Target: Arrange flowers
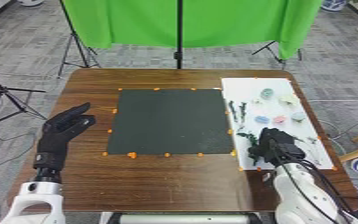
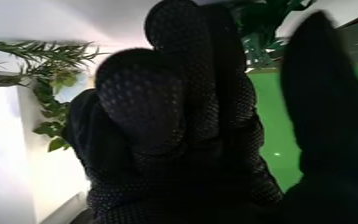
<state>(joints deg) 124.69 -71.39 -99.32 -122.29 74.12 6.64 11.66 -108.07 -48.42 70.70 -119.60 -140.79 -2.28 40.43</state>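
- The dark green leaves (image 1: pixel 247 135) are on the white board (image 1: pixel 246 85), right by my right hand (image 1: pixel 277 142)
- My fingers there are curled and close together, with my thumb apart
- A pink flower (image 1: pixel 279 120) and a blue flower (image 1: pixel 262 120) are farther up
- My left hand (image 1: pixel 58 135) is past the black mat (image 1: pixel 171 120), fingers loose

The left robot hand (image 1: pixel 62 131) is raised to the left of the black mat, fingers relaxed and apart from the thumb. The right robot hand (image 1: pixel 280 145) is held about level, its fingers (image 2: pixel 144 100) curled close together, thumb (image 2: pixel 318 90) apart.
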